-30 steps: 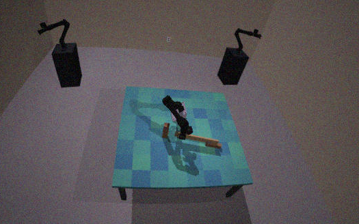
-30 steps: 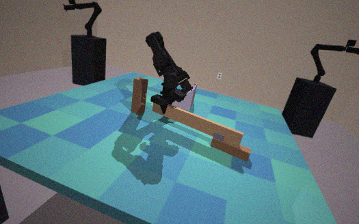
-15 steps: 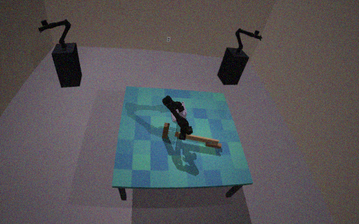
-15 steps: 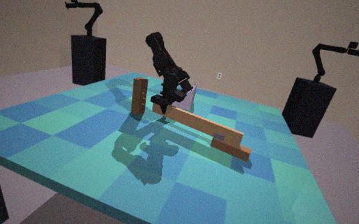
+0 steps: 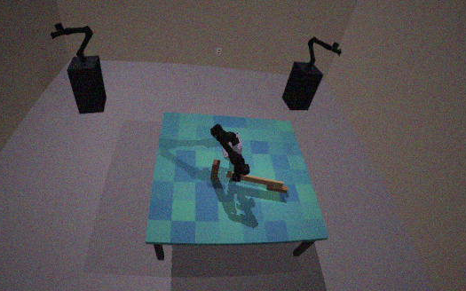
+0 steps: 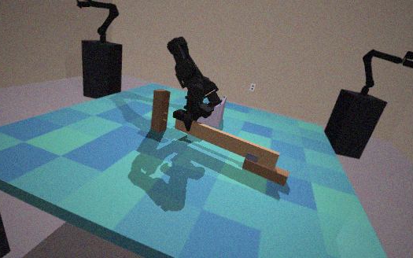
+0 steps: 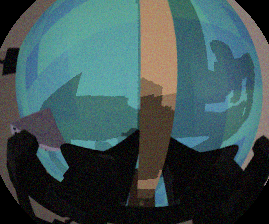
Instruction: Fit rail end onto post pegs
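The wooden rail (image 5: 263,180) (image 6: 229,138) (image 7: 158,50) runs from my gripper to the low footboard block (image 5: 277,189) (image 6: 266,171), its far end at the grey bracket (image 6: 252,157). My gripper (image 5: 236,178) (image 6: 189,127) (image 7: 147,133) is shut on the rail close to its near end. That end is held above the table and looks roughly level with the far end. The upright post (image 5: 215,169) (image 6: 160,110) stands beyond it, with a visible gap between them. Two small pegs show faintly on the post's rail side. The holes in the rail's end are hidden.
A pale pinkish panel (image 6: 218,114) (image 7: 45,127) stands behind the arm. The checkered table (image 5: 183,208) (image 6: 166,232) carries the shadows of arm and rail. Two other arms stand on dark pedestals (image 5: 87,84) (image 5: 303,86) beyond the table.
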Available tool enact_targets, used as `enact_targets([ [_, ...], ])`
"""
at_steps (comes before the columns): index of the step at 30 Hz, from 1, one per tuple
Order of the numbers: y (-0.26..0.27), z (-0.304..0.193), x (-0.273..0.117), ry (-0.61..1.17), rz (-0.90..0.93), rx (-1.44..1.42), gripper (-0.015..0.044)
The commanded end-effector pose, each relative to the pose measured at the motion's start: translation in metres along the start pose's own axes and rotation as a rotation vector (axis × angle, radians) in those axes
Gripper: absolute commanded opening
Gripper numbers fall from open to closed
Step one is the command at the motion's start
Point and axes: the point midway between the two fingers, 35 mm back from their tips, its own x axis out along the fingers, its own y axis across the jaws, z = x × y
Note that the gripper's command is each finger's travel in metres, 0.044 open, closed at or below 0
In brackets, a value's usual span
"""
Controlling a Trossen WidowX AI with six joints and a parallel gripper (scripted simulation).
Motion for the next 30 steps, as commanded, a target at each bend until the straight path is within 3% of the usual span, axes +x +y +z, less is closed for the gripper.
enact_targets([
  [1,-0.0005,-0.0034,-0.0022,0.0,-0.005,-0.001,0.0],
  [30,-0.0004,-0.0119,-0.0054,0.0,-0.005,-0.001,0.0],
])
